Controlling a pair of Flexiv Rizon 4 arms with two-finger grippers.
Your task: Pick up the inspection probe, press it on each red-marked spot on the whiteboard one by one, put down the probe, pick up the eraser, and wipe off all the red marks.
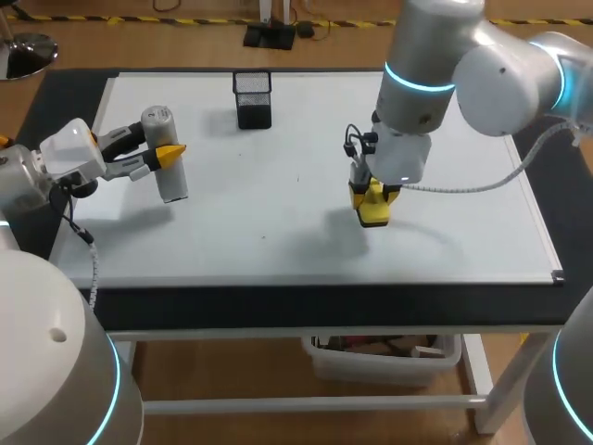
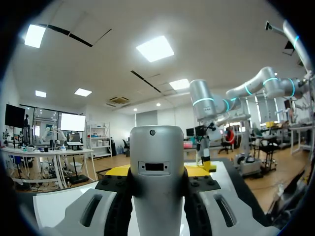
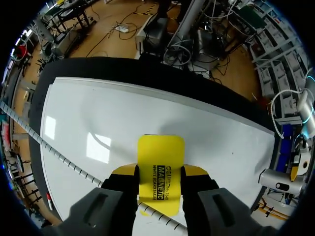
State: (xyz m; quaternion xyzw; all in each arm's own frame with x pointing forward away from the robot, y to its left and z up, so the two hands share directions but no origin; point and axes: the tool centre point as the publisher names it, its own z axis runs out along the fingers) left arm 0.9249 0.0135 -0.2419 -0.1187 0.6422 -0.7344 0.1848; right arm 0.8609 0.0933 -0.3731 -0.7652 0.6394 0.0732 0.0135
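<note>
At the whiteboard's (image 1: 278, 185) left side my left gripper (image 1: 167, 153) is shut on the grey cylindrical inspection probe (image 1: 165, 153), which stands upright with its lower end well above the board. In the left wrist view the probe (image 2: 156, 169) fills the space between the fingers. Right of the middle, my right gripper (image 1: 373, 199) is shut on the yellow eraser (image 1: 374, 209), pointing down at the board. The eraser (image 3: 160, 172) shows flat between the yellow-tipped fingers in the right wrist view, over the white surface (image 3: 98, 123). I see no red marks on the board.
A black mesh pen holder (image 1: 253, 98) stands at the board's far middle. A small dark speck (image 1: 298, 179) lies near the board's centre. The board's dark front edge (image 1: 324, 301) runs along the near side. A coiled cable (image 3: 59, 157) hangs beside the right gripper.
</note>
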